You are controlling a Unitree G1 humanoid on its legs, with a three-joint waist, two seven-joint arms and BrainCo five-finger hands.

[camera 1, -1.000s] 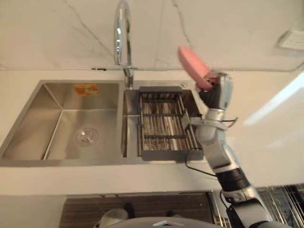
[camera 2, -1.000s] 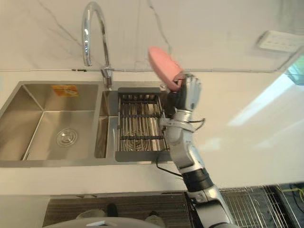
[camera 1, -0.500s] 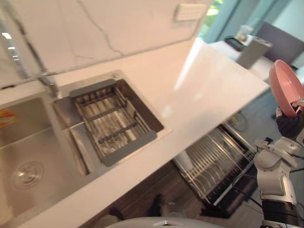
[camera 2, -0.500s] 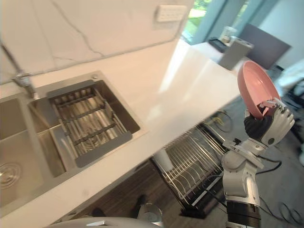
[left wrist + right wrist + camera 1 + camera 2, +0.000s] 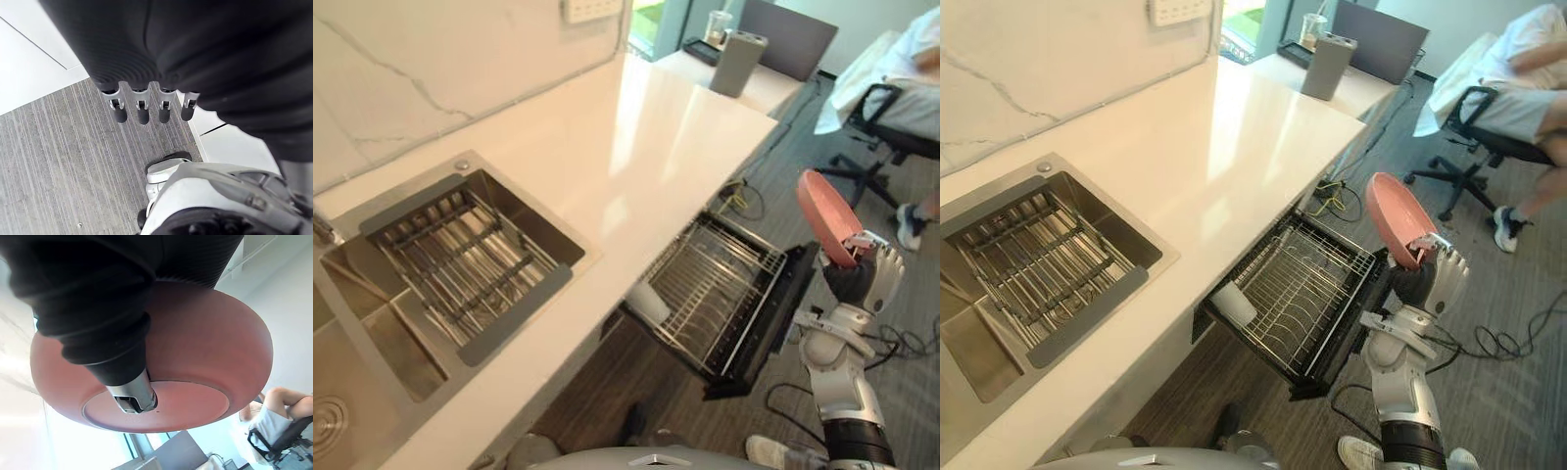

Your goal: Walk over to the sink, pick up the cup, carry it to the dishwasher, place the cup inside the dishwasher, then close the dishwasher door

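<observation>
Since the earlier frame the head camera has swung further off the sink (image 5: 460, 259), so the open dishwasher rack (image 5: 1298, 294) now sits mid-view. The right hand (image 5: 1435, 279) holds the one pink bowl (image 5: 1398, 217), no cup, with its thumb across the base and its fingers curled at the rim. The bowl stands on edge, its hollow facing away from the counter (image 5: 636, 147). The rack lies below the hand and toward the robot's left, so the coming move looks like a lowering leftward. One white cup (image 5: 1232, 304) lies in the single rack. The left hand (image 5: 143, 111) hangs idle, fingers relaxed, over the floor.
</observation>
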